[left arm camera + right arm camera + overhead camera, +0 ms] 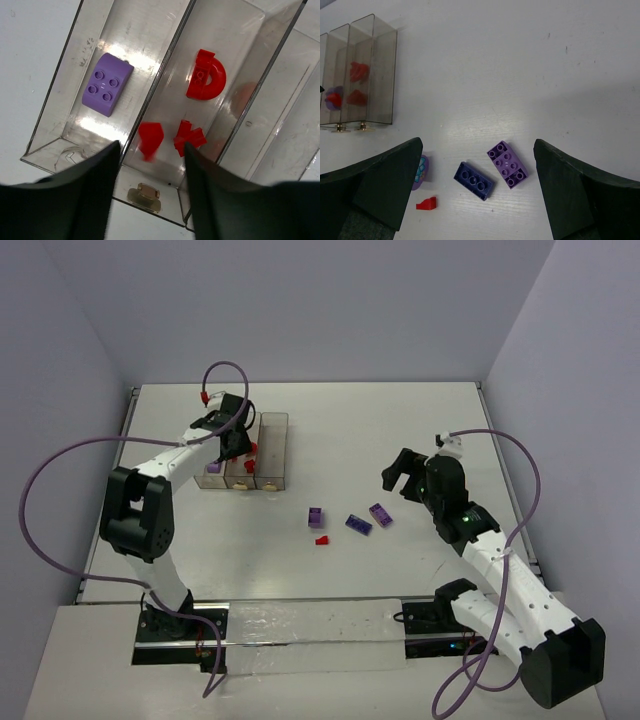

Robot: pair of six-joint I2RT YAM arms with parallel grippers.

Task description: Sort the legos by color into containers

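The left claw (151, 148) was seen apart above the containers (273, 445); the right claw (477, 145) was seen apart, well to their right. Red legos (206, 75) were noted in the middle one, and a lilac four-stud block (107, 84) in an outer one. Purple bricks (507, 164) and a red wedge (426, 203) were recorded loose on the worktop (400, 430), right of the containers.

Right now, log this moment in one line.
left gripper: open over middle bin | red brick: loose between fingers | right gripper: open near purple bricks

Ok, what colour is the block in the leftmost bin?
Light purple; the block shows best in left wrist view.
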